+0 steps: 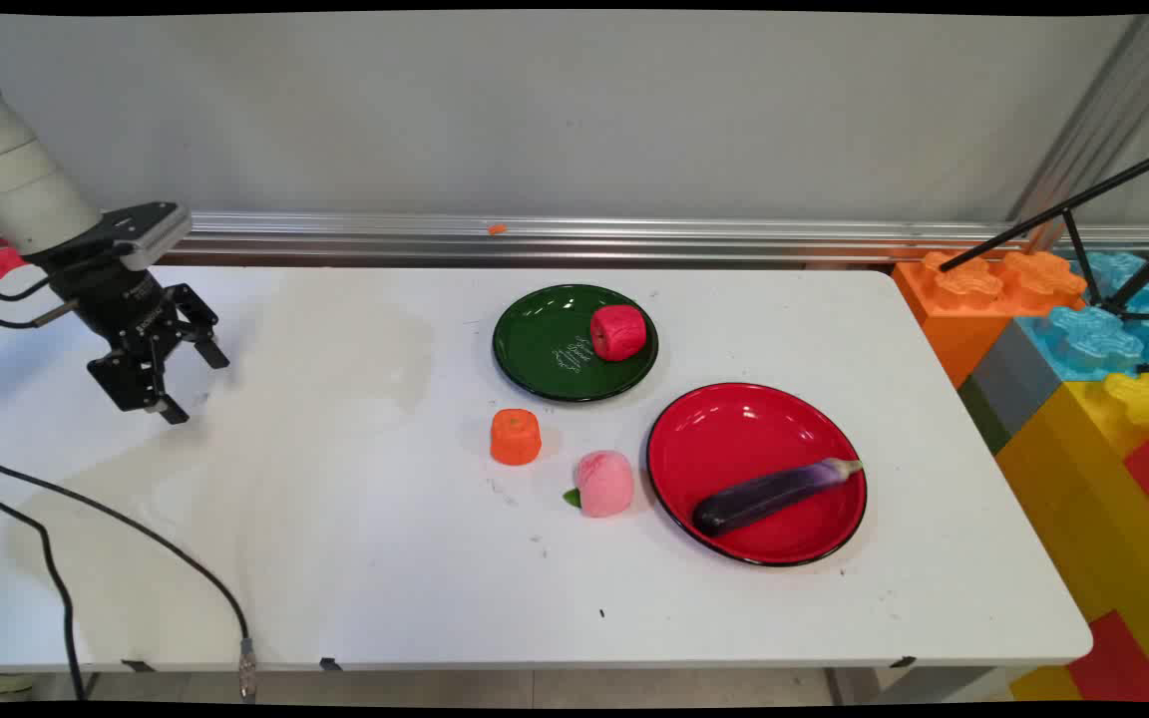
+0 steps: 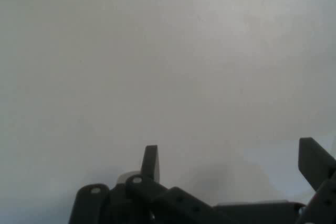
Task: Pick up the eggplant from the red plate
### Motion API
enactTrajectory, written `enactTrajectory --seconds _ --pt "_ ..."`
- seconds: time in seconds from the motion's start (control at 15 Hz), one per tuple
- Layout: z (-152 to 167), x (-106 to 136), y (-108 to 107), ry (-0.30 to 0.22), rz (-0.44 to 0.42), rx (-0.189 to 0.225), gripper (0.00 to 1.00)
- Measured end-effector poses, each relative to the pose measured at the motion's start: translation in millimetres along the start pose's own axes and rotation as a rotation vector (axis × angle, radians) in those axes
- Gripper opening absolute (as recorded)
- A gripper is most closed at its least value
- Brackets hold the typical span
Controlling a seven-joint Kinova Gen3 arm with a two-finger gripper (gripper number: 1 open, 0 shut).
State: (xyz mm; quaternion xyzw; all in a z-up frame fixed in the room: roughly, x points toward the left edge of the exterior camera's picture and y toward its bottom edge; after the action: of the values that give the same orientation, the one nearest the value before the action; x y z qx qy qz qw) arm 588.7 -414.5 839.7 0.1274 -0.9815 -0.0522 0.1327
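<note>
My black gripper (image 1: 197, 387) hangs open over the left part of the white table (image 1: 355, 519), holding nothing. In the hand view the gripper (image 2: 233, 161) shows only bare table between its two spread fingers (image 2: 150, 162). Far to its right stand a green plate (image 1: 545, 349) with a red apple (image 1: 618, 332) on it, an orange carrot piece (image 1: 516, 437), a pink peach (image 1: 603, 483) and a red plate (image 1: 734, 439) holding a purple eggplant (image 1: 772, 494).
Black cables (image 1: 136, 538) trail across the table's front left. Large coloured toy blocks (image 1: 1083, 399) stand off the right end, with a black tripod (image 1: 1093, 219) above them. A metal rail (image 1: 574, 239) runs along the wall behind.
</note>
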Motion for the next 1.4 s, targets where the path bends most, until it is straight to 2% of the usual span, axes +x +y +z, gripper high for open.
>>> enactTrajectory --seconds 0.27,0.47,0.93,1.4 --pt "-2 5 1 0.023 -0.041 0.005 1.0" --pt "-5 24 6 0.056 -0.097 0.018 1.0" --pt "-17 115 33 0.151 -0.247 0.088 1.0" --pt "-18 211 61 0.156 -0.419 0.163 1.0"
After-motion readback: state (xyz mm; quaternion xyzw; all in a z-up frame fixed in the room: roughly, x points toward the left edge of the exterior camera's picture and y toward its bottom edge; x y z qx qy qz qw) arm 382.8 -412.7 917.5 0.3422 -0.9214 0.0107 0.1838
